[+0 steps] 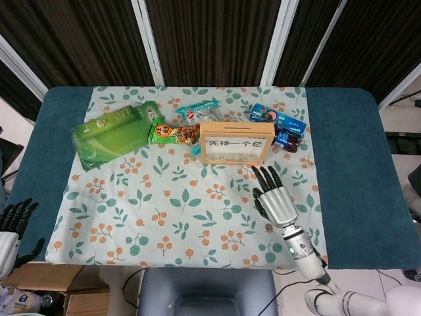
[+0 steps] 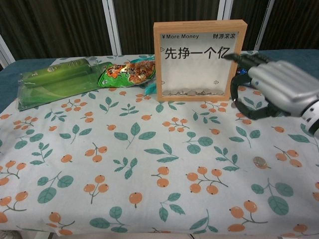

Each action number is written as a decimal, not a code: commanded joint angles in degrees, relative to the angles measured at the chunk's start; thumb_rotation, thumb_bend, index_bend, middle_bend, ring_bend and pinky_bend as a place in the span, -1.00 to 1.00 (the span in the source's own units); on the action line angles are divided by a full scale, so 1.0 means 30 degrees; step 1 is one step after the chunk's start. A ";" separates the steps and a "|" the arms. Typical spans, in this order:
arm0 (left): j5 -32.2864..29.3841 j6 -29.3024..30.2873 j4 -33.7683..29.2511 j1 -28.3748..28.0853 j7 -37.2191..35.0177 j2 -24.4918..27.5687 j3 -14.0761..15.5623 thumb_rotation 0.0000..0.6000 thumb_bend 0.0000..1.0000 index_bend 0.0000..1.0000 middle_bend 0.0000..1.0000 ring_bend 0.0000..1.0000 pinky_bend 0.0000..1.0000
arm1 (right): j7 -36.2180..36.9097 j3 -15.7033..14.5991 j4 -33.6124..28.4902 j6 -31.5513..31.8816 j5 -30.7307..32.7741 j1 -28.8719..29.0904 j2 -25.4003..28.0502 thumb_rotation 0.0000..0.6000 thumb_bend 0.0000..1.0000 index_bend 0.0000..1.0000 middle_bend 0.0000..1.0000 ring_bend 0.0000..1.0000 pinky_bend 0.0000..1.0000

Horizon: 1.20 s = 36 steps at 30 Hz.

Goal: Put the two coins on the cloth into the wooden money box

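The wooden money box (image 1: 235, 142) (image 2: 199, 94) stands upright at the back middle of the floral cloth (image 1: 164, 210), with several coins lying inside at its bottom. One coin (image 2: 258, 162) (image 1: 268, 227) lies on the cloth at the right. My right hand (image 1: 273, 196) (image 2: 279, 88) hovers above the cloth just right of the box's front, fingers pointing at it. Thumb and a finger curl together on a small grey piece that looks like the second coin (image 2: 233, 104). My left hand (image 1: 12, 225) hangs off the table's near left corner, fingers apart and holding nothing.
A green packet (image 1: 112, 135) (image 2: 60, 82) and a snack bag (image 1: 172, 133) (image 2: 127, 72) lie left of the box. Blue biscuit packs (image 1: 279, 118) (image 2: 251, 74) sit behind it on the right. A teal wrapper (image 1: 197, 110) lies behind it.
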 commanded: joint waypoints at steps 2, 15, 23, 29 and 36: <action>0.0117 0.0186 -0.0006 0.0062 -0.0039 0.0027 0.0033 1.00 -0.26 -1.00 -1.00 -1.00 -0.94 | -0.1779 0.1865 -0.3720 0.1916 -0.0565 0.0082 0.2478 1.00 0.28 0.48 -0.74 -1.00 -1.00; 0.0282 0.0521 0.0082 0.0175 -0.0471 0.0129 0.0077 1.00 -0.27 -1.00 -1.00 -1.00 -0.94 | -0.8507 0.7381 -0.6374 -0.0362 0.4333 0.3873 0.3177 1.00 0.28 0.49 -0.73 -1.00 -1.00; 0.0225 0.0569 0.0278 0.0291 -0.0748 0.0101 0.0130 1.00 -0.26 -1.00 -1.00 -1.00 -0.94 | -1.1781 0.9067 -0.4407 -0.1602 0.9213 0.7007 0.1388 1.00 0.28 0.48 -0.73 -1.00 -1.00; 0.0136 0.0600 0.0420 0.0321 -0.1050 0.0128 0.0074 1.00 -0.26 -1.00 -1.00 -1.00 -0.94 | -1.3117 0.9384 -0.2468 -0.1677 1.1627 0.8799 0.0083 1.00 0.28 0.48 -0.73 -1.00 -1.00; 0.0077 0.0535 0.0520 0.0293 -0.1252 0.0129 0.0031 1.00 -0.27 -1.00 -1.00 -1.00 -0.94 | -1.3239 0.9205 -0.0675 -0.1991 1.3427 1.0028 -0.0926 1.00 0.28 0.48 -0.73 -1.00 -1.00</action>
